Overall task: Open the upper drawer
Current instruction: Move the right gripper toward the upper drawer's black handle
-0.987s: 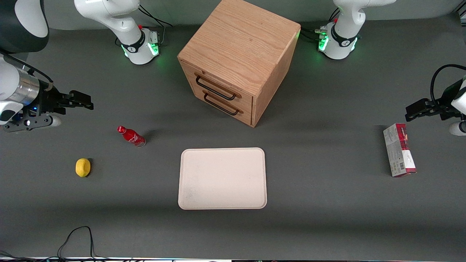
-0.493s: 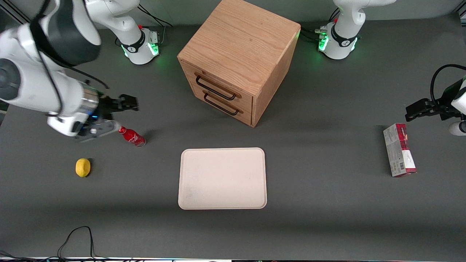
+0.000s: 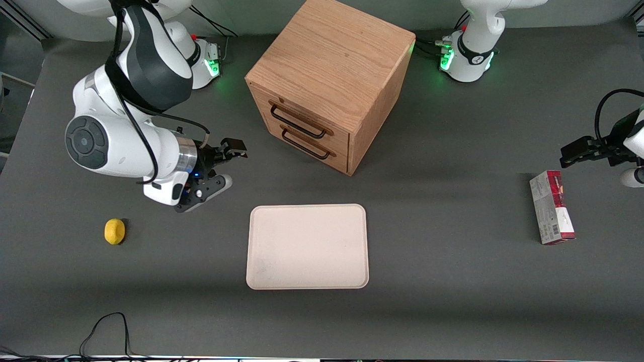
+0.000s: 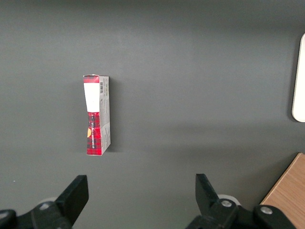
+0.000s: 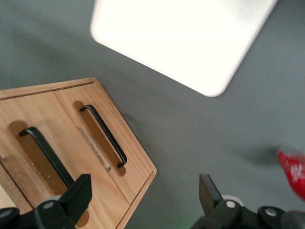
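The oak cabinet (image 3: 332, 65) stands at the middle of the table, farther from the front camera than the tray. Its upper drawer (image 3: 302, 116) sits flush in the cabinet front, and its black bar handle (image 3: 297, 122) (image 5: 45, 155) has nothing on it. The lower drawer's handle (image 3: 305, 145) (image 5: 103, 136) runs just beneath. My right gripper (image 3: 235, 150) (image 5: 143, 195) hovers in front of the drawers, a short way off toward the working arm's end. It is open and holds nothing; in the right wrist view one finger (image 5: 76, 195) overlaps the cabinet front without touching it.
A cream tray (image 3: 307, 246) (image 5: 190, 33) lies nearer the front camera than the cabinet. A lemon (image 3: 114, 231) rests toward the working arm's end. A red bottle (image 5: 291, 167) shows only in the right wrist view. A carton (image 3: 552, 207) (image 4: 96, 114) lies toward the parked arm's end.
The right arm has swung in from its end of the table toward the cabinet front. It now covers the red bottle in the front view. The gripper stays open.
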